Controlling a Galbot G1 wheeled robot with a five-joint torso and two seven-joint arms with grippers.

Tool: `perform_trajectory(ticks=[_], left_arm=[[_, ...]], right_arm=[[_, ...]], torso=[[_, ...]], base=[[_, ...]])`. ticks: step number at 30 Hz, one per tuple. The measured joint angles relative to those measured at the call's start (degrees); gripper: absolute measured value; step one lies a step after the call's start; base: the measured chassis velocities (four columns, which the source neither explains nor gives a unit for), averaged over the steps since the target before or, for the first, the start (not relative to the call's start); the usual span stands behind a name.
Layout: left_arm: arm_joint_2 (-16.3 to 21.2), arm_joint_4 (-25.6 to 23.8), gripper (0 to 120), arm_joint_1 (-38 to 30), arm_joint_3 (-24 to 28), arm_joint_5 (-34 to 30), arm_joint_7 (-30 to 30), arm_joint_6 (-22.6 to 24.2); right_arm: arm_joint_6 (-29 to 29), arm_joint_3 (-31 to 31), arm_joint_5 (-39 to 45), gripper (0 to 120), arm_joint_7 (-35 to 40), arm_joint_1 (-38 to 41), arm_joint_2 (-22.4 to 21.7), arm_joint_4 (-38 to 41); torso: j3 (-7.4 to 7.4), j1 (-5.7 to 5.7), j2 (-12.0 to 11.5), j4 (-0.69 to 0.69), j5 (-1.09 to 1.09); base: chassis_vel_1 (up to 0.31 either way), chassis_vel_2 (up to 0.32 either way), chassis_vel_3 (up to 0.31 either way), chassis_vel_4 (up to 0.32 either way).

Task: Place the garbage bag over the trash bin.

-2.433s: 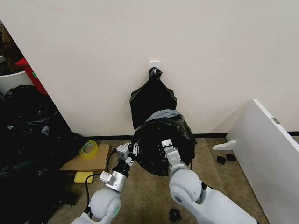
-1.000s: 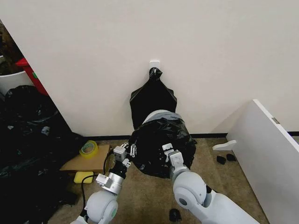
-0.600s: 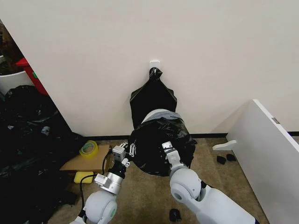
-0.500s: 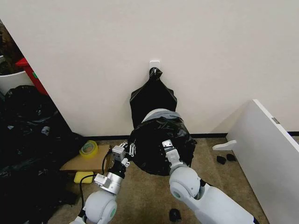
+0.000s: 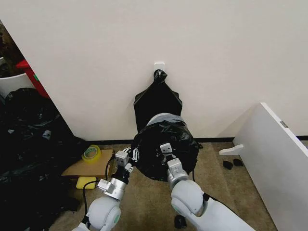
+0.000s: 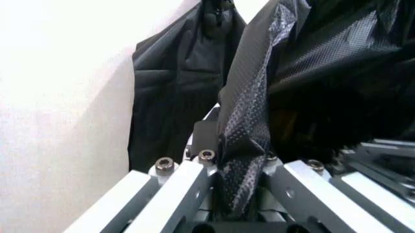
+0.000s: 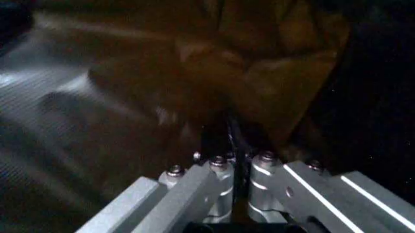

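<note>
Brown carpet floor (image 5: 154, 202), cardboard (image 5: 89, 168), tape roll (image 5: 91, 153)

The head view looks steeply down from above both arms toward the wall, taking in the whole garbage bag (image 5: 163, 149) from some way off. Each wrist view looks along its own jaws, pressed close against that same bag (image 6: 250, 145); the left one also catches the wall beyond.

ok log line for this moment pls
left gripper: shut on garbage bag edge | right gripper: shut on garbage bag, near side | bag draped over trash bin top, far rim partly covered
</note>
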Motion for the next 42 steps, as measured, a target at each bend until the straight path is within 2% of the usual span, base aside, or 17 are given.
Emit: perform_trajectory(ticks=[3, 12, 19, 25, 27, 28, 30, 31, 33, 34, 39, 40, 42], left_arm=[[-0.1, -0.3, 1, 0.3, 0.3, 0.2, 0.0, 0.0], [0.0, -0.9, 1, 1.0, 0.1, 0.7, 0.1, -0.1], [0.1, -1.2, 1, 1.3, -0.1, 1.0, 0.1, -0.4], [0.1, -1.3, 1, 1.4, -0.2, 1.0, 0.1, -0.4], [0.0, -1.2, 1, 1.4, -0.4, 0.6, 0.1, -0.4], [0.0, -1.2, 1, 1.4, -0.4, 0.6, 0.1, -0.4], [-0.2, -1.2, 1, 1.3, -0.6, -0.2, -0.1, -0.1], [-0.2, -1.4, 1, 1.3, -0.8, -0.8, -0.2, 0.3], [-0.1, -1.7, 1, 1.4, -1.2, -1.6, -0.6, 1.1], [-0.1, -1.7, 1, 1.4, -1.2, -1.6, -0.6, 1.1], [0.2, -3.1, 1, 1.5, -2.2, -3.9, -1.8, 4.0], [0.2, -3.1, 1, 1.5, -2.2, -3.9, -1.8, 4.0], [0.3, -4.0, 1, 1.5, -2.3, -5.6, -2.6, 6.1]], right_arm=[[0.5, 0.8, -4.2, 0, 0.6, 0.5, 1.9, -3.3], [-1.9, 2.9, -4.8, 0, 4.1, 1.6, 4.7, -7.1], [-5.2, 3.8, 1.9, 0, 5.7, 1.5, 4.9, -5.8], [-4.8, 3.7, 3.2, 0, 4.8, 0.2, 4.0, -2.7], [-1.0, 3.4, 1.6, 0, 2.4, -1.0, 3.0, -1.4], [-1.0, 3.4, 1.6, 0, 2.4, -1.0, 3.0, -1.4], [5.1, 3.2, -2.3, 0, -1.1, -2.7, 1.7, -0.6], [10.0, 3.3, -5.5, 0, -3.8, -4.1, 0.8, -0.3], [17.6, 4.0, -10.7, 6, -8.9, -6.4, -0.4, 0.5], [17.6, 4.0, -10.7, 6, -8.9, -6.4, -0.4, 0.5], [34.7, 8.9, -20.1, 28, -23.1, -12.1, -1.4, 1.2], [34.7, 8.9, -20.1, 28, -23.1, -12.1, -1.4, 1.2], [40.7, 11.6, -21.4, 36, -28.2, -14.2, -1.2, 2.1]], torso=[[0.0, 0.0, 0.0, 0.0, 0.0], [0.0, 0.0, 0.0, 0.0, 0.0], [0.0, 0.0, 0.0, 0.0, 0.0], [0.0, 0.0, 0.0, 0.0, 0.01], [0.0, 0.0, 0.0, 0.01, 0.01], [0.0, 0.0, 0.0, 0.01, 0.01], [0.0, 0.0, 0.0, 0.0, 0.0], [0.0, 0.0, 0.0, 0.0, 0.01], [0.0, 0.0, 0.0, -0.01, 0.0], [0.0, 0.0, 0.0, -0.01, 0.0], [0.0, 0.0, 0.0, -0.01, 0.01], [0.0, 0.0, 0.0, -0.01, 0.01], [0.0, 0.0, 0.0, 0.0, 0.01]], base=[[0.0, 0.0, 0.0, 0.0], [0.0, 0.0, 0.0, 0.0], [0.0, 0.0, 0.0, 0.0], [0.0, 0.0, 0.0, 0.0], [0.0, 0.0, 0.0, 0.0], [0.0, 0.0, 0.0, 0.0], [0.0, 0.0, 0.0, 0.0], [0.0, 0.0, 0.0, 0.0], [0.0, 0.0, 0.0, 0.0], [0.0, 0.0, 0.0, 0.0], [0.0, 0.0, 0.0, 0.0], [0.0, 0.0, 0.0, 0.0], [0.0, 0.0, 0.0, 0.0]])
